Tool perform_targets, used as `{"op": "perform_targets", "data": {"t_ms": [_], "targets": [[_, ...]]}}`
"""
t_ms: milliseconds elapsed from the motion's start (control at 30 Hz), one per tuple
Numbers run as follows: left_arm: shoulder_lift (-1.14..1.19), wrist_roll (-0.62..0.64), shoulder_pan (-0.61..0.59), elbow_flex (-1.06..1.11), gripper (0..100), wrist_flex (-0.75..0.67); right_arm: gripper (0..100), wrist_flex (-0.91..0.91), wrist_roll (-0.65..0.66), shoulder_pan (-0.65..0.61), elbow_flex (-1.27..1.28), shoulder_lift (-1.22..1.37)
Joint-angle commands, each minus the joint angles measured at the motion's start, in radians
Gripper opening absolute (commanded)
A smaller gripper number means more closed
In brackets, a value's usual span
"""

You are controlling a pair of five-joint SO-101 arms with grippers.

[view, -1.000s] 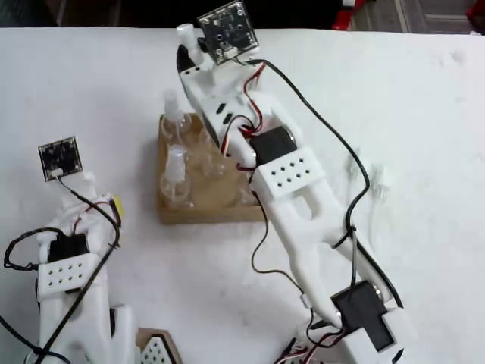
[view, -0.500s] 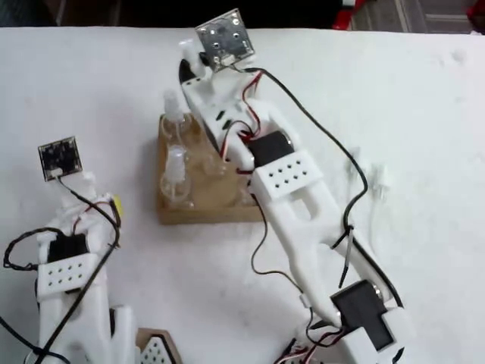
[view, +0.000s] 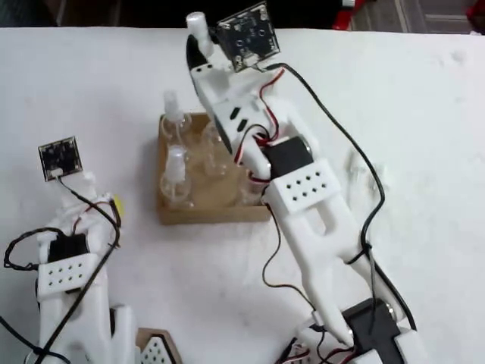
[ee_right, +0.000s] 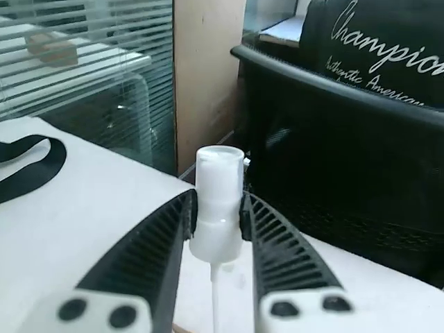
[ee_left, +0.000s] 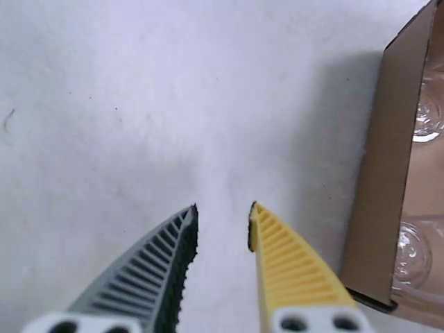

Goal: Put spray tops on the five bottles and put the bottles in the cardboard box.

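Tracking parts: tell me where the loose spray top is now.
The spray top is clamped in the right gripper, held beyond the cardboard box's far side in the high view.

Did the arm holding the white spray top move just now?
Yes. The right gripper holding the white plastic spray top moved farther beyond the brown cardboard box's far side.

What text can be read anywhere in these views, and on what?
On the box: no print visible.
On the bottles: clear, no labels visible.
On the spray top in the right gripper: plain white, no marks.
On the black fabric behind the table: white script lettering, brand print, so not quoted.
On the wrist boards: any markings are too small to read.
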Motion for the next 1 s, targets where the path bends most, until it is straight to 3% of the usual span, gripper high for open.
{"op": "perform_targets", "data": {"t_ms": [0, 967], "targets": [[-0.012, -0.009, 0.013, -0.005, 12, -0.029, 1.6, -0.088, 0.002, 0.028, 0.002, -0.030], [-0.012, -0.009, 0.013, -0.005, 12, -0.031, 1.6, -0.096, -0.008, -0.007, 0.158, 0.024]]}}
